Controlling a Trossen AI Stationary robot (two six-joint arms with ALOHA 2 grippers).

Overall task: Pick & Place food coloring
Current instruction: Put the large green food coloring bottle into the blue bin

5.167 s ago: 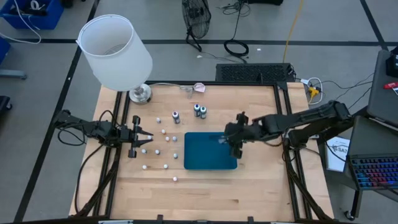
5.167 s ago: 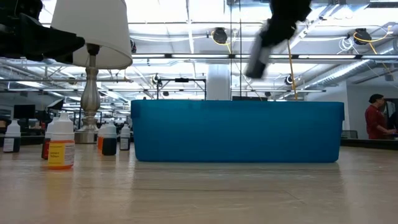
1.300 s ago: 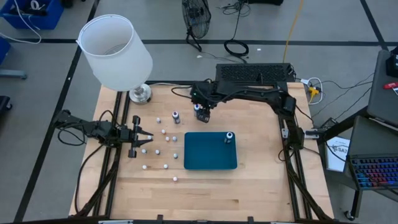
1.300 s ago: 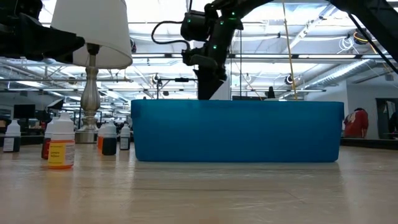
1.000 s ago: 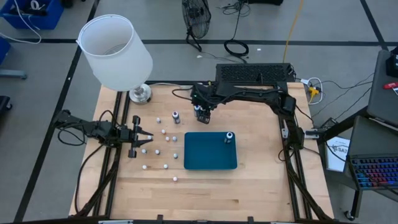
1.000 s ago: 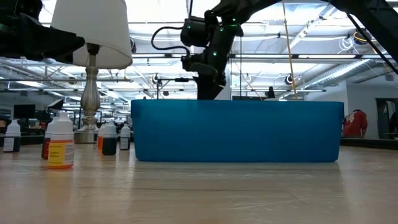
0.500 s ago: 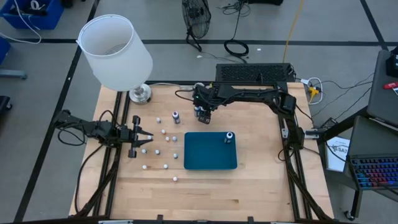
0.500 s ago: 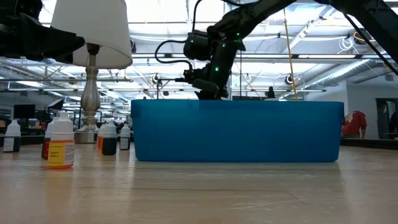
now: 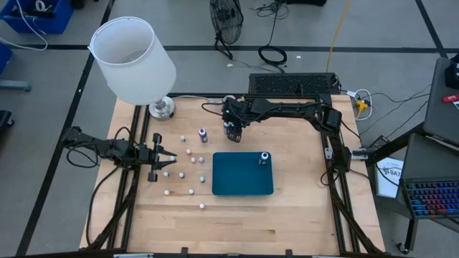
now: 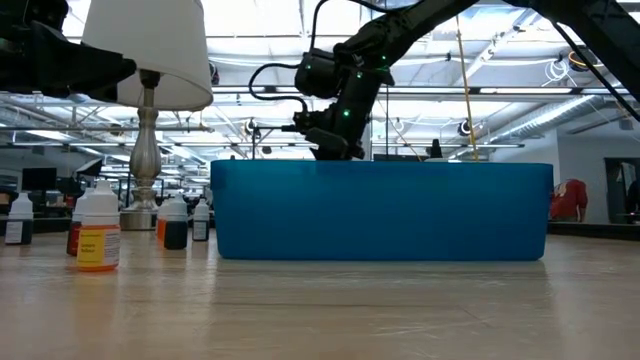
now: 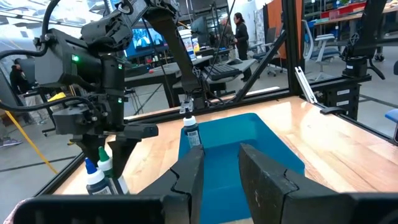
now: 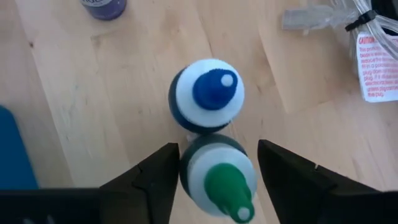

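1. High view: The right gripper [image 9: 231, 131] reaches over the far-centre part of the table [image 9: 301, 208], directly above a pair of food coloring bottles [image 9: 230, 129]. A third bottle [image 9: 203, 134] stands just beside them, toward the left edge. A fourth bottle [image 9: 264, 158] stands inside the teal tray [image 9: 240, 179], at its far right corner. Small white-capped bottles stand scattered on the wood between the tray and the left edge. The left gripper [image 9: 166, 161] waits near the left edge. A lamp [image 9: 134, 63] occupies the far left corner.

2. Low view: The right arm [image 10: 340, 95] descends behind the tray wall [image 10: 380, 212]. Small bottles [image 10: 97, 233] stand on the tabletop beside the tray.

3. Left wrist view: The left fingers [image 11: 261, 174] are spread apart and empty. The bottle in the tray [image 11: 191, 132] stands upright.

4. Right wrist view: The right fingers [image 12: 155, 174] are spread, with the green-capped bottle [image 12: 217, 177] between them. The blue-capped bottle [image 12: 206, 95] touches it.
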